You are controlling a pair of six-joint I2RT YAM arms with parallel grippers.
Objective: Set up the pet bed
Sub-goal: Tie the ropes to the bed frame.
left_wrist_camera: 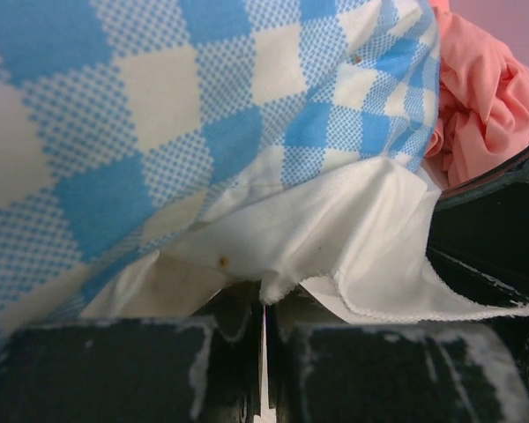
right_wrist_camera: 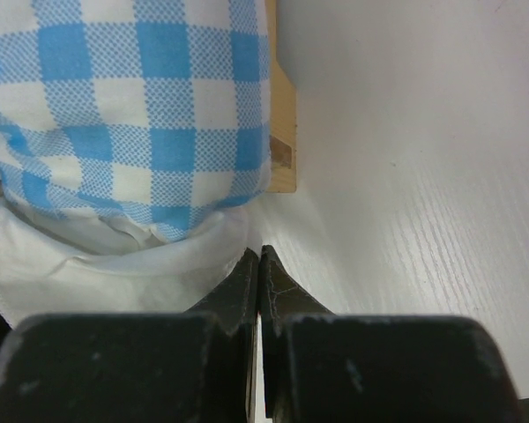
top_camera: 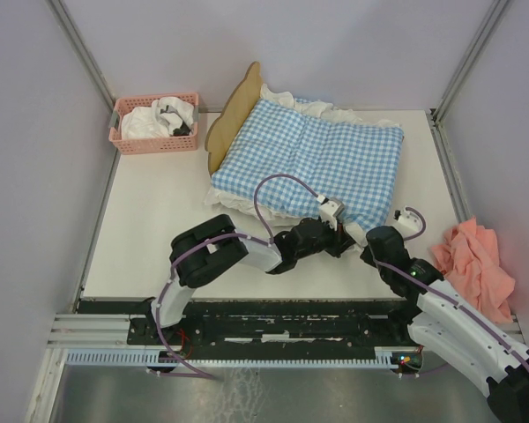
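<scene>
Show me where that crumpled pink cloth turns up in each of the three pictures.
Top external: the pink cloth lies at the far right, past the near right corner of the checked bedding.
Left wrist: it fills the upper right corner, behind the bedding's corner.
Right wrist: not in it.
Shared landmark: the checked bedding, with its white ruffle, shows in all three views.

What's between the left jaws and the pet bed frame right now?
The gingham bedding and its white ruffle drape over the pet bed; the left gripper, jaws shut, grips that ruffle, not wood.
</scene>
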